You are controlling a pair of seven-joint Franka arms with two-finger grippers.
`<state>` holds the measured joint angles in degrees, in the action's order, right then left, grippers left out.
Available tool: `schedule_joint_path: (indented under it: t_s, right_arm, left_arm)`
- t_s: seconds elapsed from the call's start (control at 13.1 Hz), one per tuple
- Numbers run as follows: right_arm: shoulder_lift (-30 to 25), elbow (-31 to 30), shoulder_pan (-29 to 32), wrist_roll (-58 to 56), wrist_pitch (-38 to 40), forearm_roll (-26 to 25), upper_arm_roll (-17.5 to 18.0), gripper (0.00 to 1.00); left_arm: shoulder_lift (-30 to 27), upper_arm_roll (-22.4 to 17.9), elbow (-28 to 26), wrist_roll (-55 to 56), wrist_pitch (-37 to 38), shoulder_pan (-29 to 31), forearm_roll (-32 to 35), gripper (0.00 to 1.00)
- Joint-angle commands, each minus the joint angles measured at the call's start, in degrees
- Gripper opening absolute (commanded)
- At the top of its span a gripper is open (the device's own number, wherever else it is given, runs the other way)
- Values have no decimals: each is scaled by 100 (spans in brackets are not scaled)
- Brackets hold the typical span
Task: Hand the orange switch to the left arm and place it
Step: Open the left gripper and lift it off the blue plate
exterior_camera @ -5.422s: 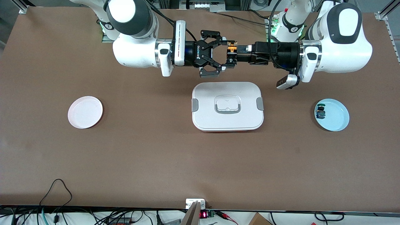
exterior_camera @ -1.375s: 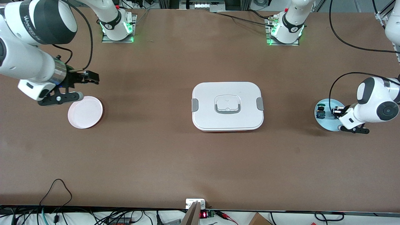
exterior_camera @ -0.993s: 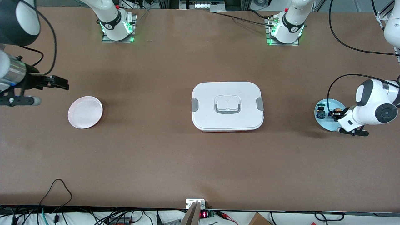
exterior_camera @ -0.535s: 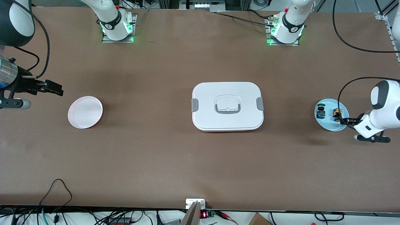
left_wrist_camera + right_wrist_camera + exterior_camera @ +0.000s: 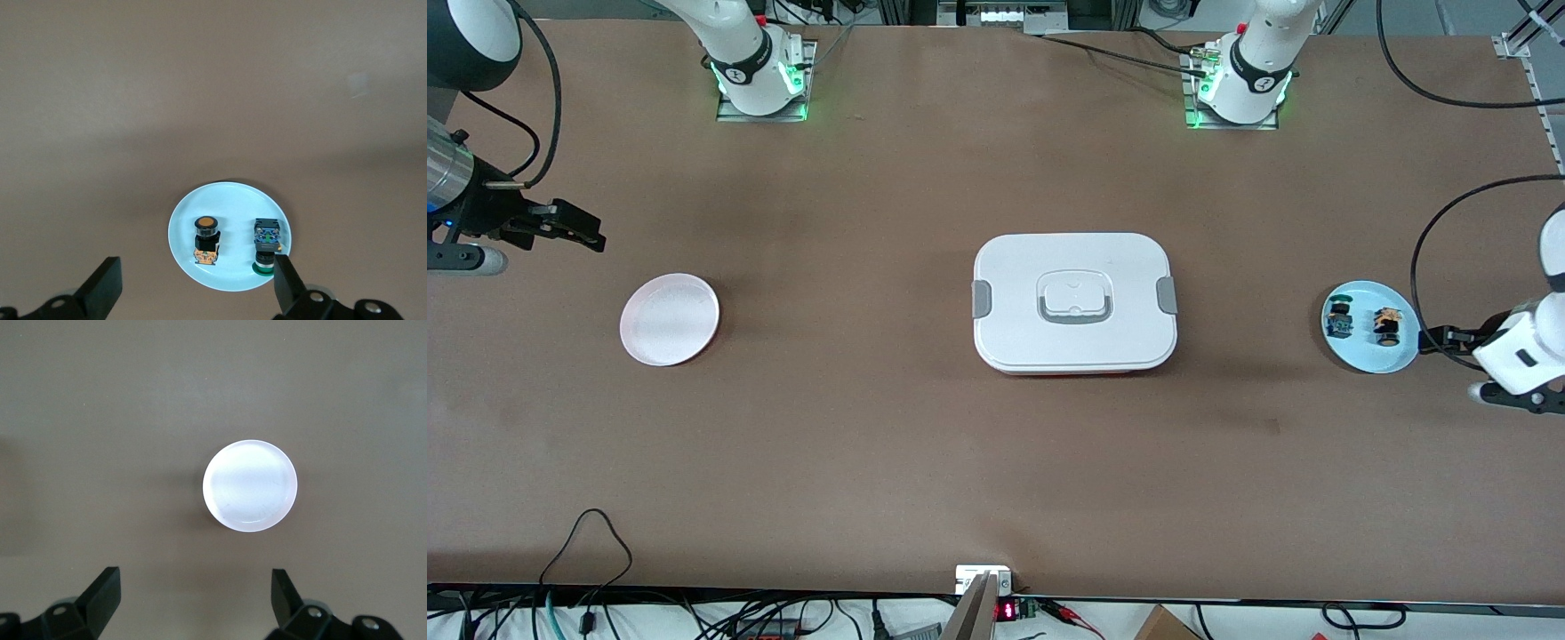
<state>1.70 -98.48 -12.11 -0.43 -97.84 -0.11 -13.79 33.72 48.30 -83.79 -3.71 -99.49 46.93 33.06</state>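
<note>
Lying on the blue plate (image 5: pixel 1396 357), your orange switch (image 5: pixel 1385 325) sits free beside the blue-green component (image 5: pixel 1338 321). Your left tool (image 5: pixel 1449 341) hangs wide open and empty just off the plate's rim. The box (image 5: pixel 1075 302) stands mid-table between it and the white plate (image 5: pixel 669 318), which is near your right tool (image 5: pixel 569 228), also open and empty.

A round white plate (image 5: pixel 250 485) lies flat on the brown bench (image 5: pixel 100 420), with nothing on it and a soft sheen across its middle. The right end effector (image 5: pixel 193 600) hangs above the bench, its two black fingers (image 5: pixel 100 597) spread wide apart with bare bench between them. The plate sits clear of both fingers.
</note>
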Motion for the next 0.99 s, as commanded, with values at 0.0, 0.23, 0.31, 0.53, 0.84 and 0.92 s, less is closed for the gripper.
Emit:
schedule_joint_path:
  t_s: [0.0,0.23,0.31,0.53,0.84,0.92]
  right_arm:
    - [-22,-6,68,-53,-78,28,60,100]
    - [40,127,33,-88,-60,19,69,100]
    - [32,136,16,-62,-43,2,86,100]
    - [32,250,24,-106,45,-7,104,100]
    - [32,329,33,-106,115,19,95,100]
    - [32,329,25,-106,116,19,104,100]
  left_arm:
    - [64,179,538,-200,262,26,-360,100]
    - [21,346,899,-183,692,-70,-818,100]
    - [-249,312,909,-192,720,-305,-845,100]
    - [-944,32,900,-192,808,-1104,-854,100]
    - [-1894,-2668,926,-235,1229,-2711,-2974,100]
    - [-2026,-3460,900,-445,1265,-3186,-3303,100]
